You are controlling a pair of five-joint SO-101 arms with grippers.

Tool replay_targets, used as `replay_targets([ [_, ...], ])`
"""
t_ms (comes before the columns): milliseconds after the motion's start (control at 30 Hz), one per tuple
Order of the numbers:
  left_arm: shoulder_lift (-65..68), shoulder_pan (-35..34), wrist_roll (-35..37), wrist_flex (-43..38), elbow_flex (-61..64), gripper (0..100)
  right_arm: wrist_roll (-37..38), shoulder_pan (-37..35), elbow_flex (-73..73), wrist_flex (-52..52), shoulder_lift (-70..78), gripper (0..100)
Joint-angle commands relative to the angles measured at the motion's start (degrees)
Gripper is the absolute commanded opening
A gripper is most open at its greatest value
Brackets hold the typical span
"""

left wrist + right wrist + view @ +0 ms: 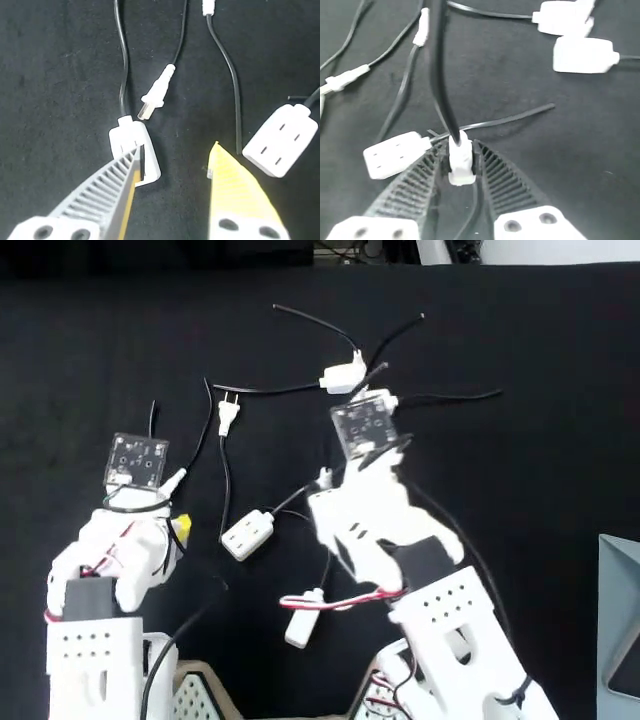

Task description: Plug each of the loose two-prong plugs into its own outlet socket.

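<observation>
1. Right jaws: closed on a white plug (460, 161) and gripping it across its body. Its black cord (439, 75) runs straight out ahead of them. The prongs are hidden, so their heading cannot be told.
2. Left jaws: wide and holding nothing, over the counter (540, 540) towards its near left corner. The grey finger (107, 192) is above a small socket body (135, 150). The yellow finger (237, 192) stands apart from it.
3. A loose plug (157, 92) lies just beyond that small socket body. Its prongs aim at the body and almost meet it.
4. The outlet block (395, 154) lies flat with its slots up, just beside the right jaws on the side towards the left arm. It sits about mid-counter, between the two arms.
5. Governing relation, as a judgement: the white plug's long axis runs along the right jaws, while the outlet block's slots face upward beside them. The plug would need to be carried sideways and turned prongs-down over a slot pair. The right arm is the one placed to do this, since it has the plug in hand.
6. Risk, as a judgement: the black cord crosses other leads and may drag the outlet block out of line.
</observation>
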Motion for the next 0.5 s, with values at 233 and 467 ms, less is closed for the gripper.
replay_targets([
  [233, -9.1, -6.1, 4.0, -4.2, 7.2, 22, -0.1, -13.6, 3.2, -8.0, 0.3, 1.1],
  [467, -10.8, -6.4, 4.0, -4.1, 9.0, 22, -0.3, -19.9, 7.3, -15.9, 0.7, 1.1],
])
